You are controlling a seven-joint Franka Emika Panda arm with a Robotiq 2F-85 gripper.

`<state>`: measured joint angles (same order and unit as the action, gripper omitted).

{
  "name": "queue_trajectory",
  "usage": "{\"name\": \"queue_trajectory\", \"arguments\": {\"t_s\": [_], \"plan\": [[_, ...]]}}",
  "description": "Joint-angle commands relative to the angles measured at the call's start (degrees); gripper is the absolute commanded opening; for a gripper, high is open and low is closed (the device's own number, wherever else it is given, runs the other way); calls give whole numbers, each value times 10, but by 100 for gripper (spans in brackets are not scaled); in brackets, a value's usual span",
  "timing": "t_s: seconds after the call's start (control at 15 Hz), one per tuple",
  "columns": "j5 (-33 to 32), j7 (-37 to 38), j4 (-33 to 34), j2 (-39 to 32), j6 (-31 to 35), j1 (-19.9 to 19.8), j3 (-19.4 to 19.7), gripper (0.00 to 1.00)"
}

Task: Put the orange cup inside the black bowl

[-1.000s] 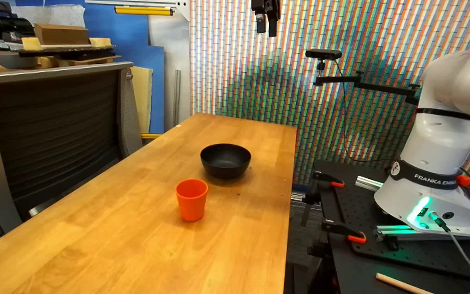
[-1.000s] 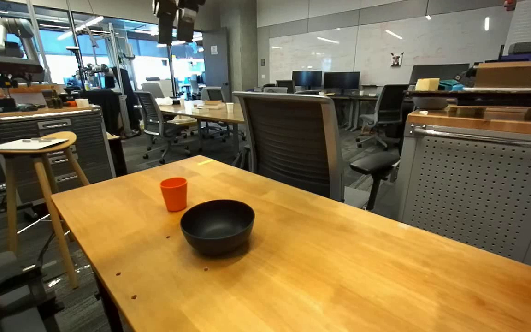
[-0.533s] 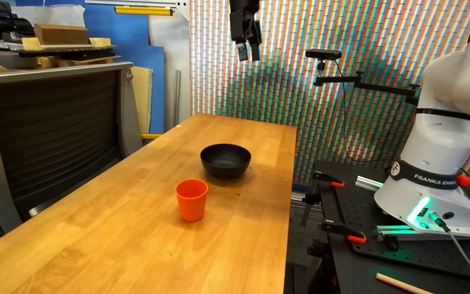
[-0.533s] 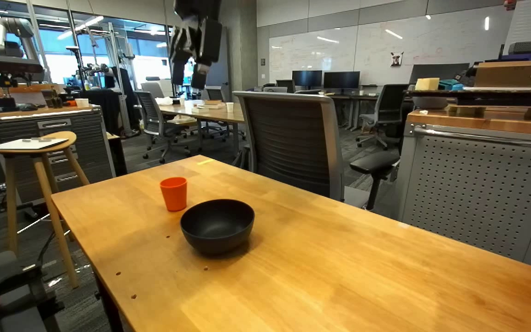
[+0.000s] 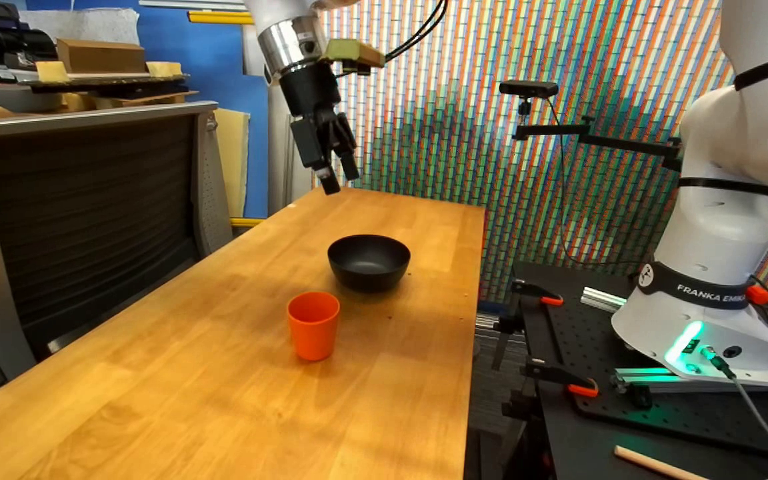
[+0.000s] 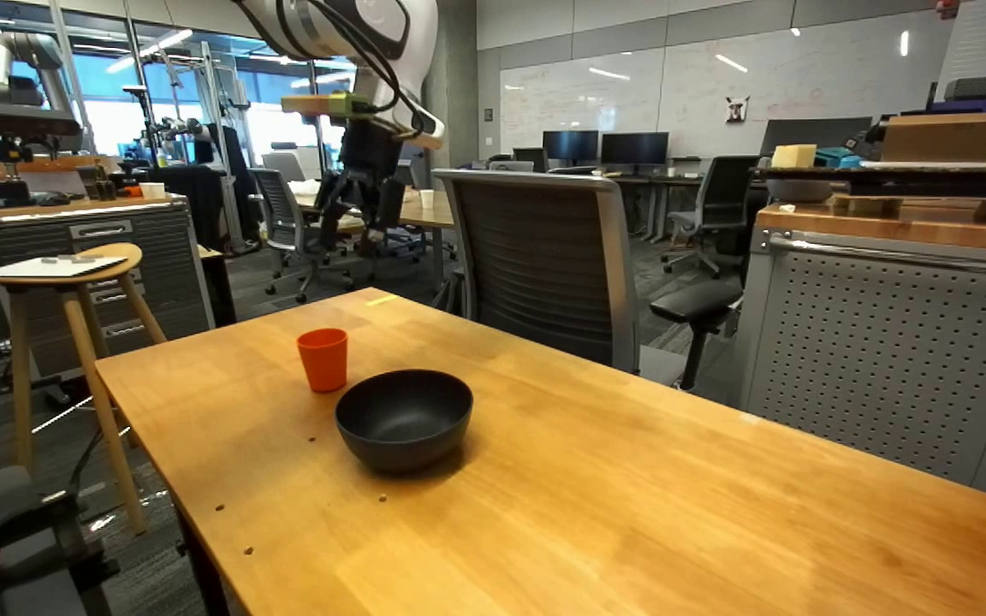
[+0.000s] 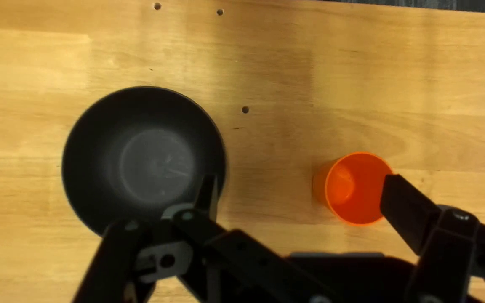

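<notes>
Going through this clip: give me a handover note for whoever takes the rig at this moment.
Gripper: open, holding nothing, raised above the table.
Cup: upright on the table, apart from the bowl, to its right in the wrist view.
Bowl: upright on the table, no cup in it.
Done: cup neither gripped nor placed yet.
Left: grip cup, lift, lower into bowl, release.
</notes>
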<state>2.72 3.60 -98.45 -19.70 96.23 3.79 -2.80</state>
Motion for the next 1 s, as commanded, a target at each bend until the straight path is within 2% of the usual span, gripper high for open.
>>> {"name": "queue_trajectory", "arguments": {"t_s": [0.0,0.53,0.93], "plan": [[12,6,76,-77,-25,9,-8,100],[60,-6,121,-175,-22,12,-25,100],[57,2,120,-208,-16,19,-23,100]]}}
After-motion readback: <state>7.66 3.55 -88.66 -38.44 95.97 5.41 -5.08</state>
